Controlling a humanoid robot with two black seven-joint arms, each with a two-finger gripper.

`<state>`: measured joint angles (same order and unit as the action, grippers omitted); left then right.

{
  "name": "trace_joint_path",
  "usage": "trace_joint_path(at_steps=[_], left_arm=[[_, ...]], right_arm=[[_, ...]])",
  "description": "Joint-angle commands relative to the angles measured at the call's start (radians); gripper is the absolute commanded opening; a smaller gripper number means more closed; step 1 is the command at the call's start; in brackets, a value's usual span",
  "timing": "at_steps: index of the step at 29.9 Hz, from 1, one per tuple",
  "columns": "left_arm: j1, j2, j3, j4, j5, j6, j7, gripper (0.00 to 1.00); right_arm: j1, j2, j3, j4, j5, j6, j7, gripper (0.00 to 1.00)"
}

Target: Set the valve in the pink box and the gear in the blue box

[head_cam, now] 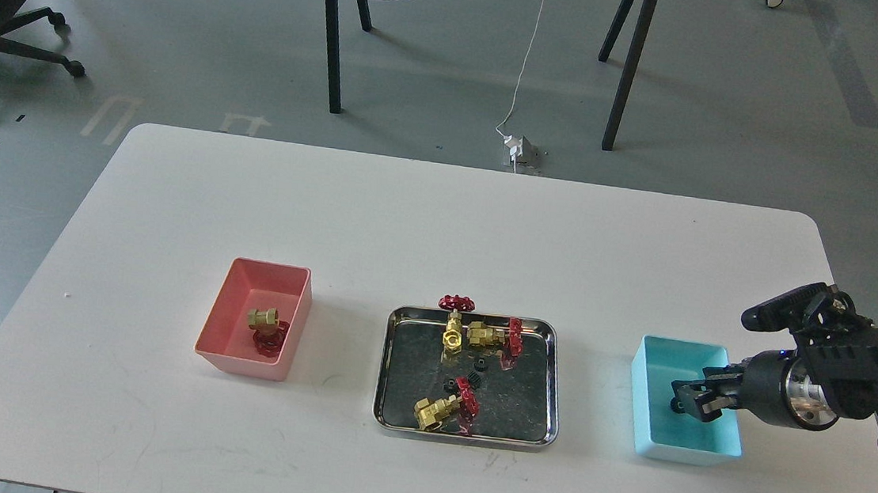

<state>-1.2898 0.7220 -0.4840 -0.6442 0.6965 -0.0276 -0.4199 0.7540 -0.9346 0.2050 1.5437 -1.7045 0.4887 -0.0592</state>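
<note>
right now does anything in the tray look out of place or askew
One valve at the steel tray's far edge stands out: its red handwheel hangs over the rim, outside the tray. The other two valves lie tipped on their sides inside, with small black gears loose between them. Nothing looks spilled or damaged.

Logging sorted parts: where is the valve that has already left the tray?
In the head view, one valve lies inside the pink box, on the table's left side, left of the steel tray.
</note>
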Motion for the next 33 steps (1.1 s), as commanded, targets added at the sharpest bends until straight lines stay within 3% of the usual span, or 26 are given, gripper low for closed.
trace_joint_path(at_steps=[1,7,10,14,22,24,27,29,30,33], left_arm=[[0.000,-0.003,0.002,0.000,0.001,0.000,0.003,0.99],[-0.002,-0.010,0.001,0.000,0.001,-0.002,0.009,0.99],[-0.003,-0.044,0.002,0.000,0.003,0.000,0.019,0.99],[-0.014,-0.114,0.007,-0.002,0.009,0.008,0.081,0.99],[-0.016,-0.176,0.010,-0.009,0.011,0.014,0.185,0.99],[-0.022,-0.176,0.009,-0.012,0.011,0.014,0.187,0.99],[-0.029,-0.174,0.010,-0.012,0.011,0.011,0.187,0.99],[-0.031,-0.173,0.009,-0.012,0.011,0.009,0.187,0.99],[-0.031,-0.171,0.009,-0.012,0.009,0.009,0.187,0.99],[-0.031,-0.170,0.009,-0.017,0.009,0.014,0.187,0.99]], right_arm=[[0.005,-0.001,0.069,0.001,0.092,0.000,-0.007,0.94],[0.018,0.026,0.416,-0.019,0.372,0.000,-0.017,0.94],[0.022,0.104,0.583,-0.137,0.486,0.000,-0.033,0.93],[0.066,0.204,0.714,-0.360,0.594,-0.013,-0.047,0.92],[0.339,0.436,0.699,-0.943,0.917,-0.378,-0.033,0.92],[0.381,0.519,0.698,-1.068,0.930,-0.456,-0.007,0.92],[0.393,0.606,0.695,-1.168,0.928,-0.544,0.114,0.92],[0.395,0.640,0.694,-1.189,0.928,-0.576,0.166,0.93],[0.395,0.655,0.691,-1.185,0.934,-0.591,0.176,0.98],[0.400,0.677,0.666,-1.162,0.936,-0.621,0.179,0.99]])
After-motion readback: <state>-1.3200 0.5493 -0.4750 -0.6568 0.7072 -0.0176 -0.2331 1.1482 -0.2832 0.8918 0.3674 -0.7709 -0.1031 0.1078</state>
